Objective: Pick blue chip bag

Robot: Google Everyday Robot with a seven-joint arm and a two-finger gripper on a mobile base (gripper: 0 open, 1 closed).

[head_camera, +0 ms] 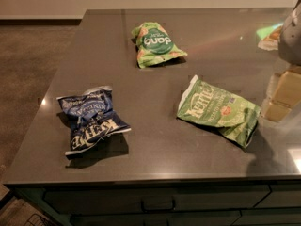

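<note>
Bags number three on the dark bench (155, 159) in the one camera view. They are spread well apart, which we judge is deliberate: each has bare space around it, so picking one need not disturb another. The blue bag (91, 119) lies near the left front corner, crumpled, white lettering up, and nothing touches it. The logo bag (155, 44) sits toward the far middle and the pale bag (218, 109) lies right of centre. Both are green and well away from the blue one, so we see little risk of confusing them by colour. The gripper (291, 34) shows as a grey bulk with tan fingers at the right edge, over the far right of the bench. It is well apart from the blue bag, with the pale bag near the line between them; whether it is open or closed we cannot tell. We judge the pick not yet begun. The reach must cross leftward and toward the front, then come down on the raised crumple at the bag's middle, since flat foil gives little to pinch and may slide on the smooth top.
</note>
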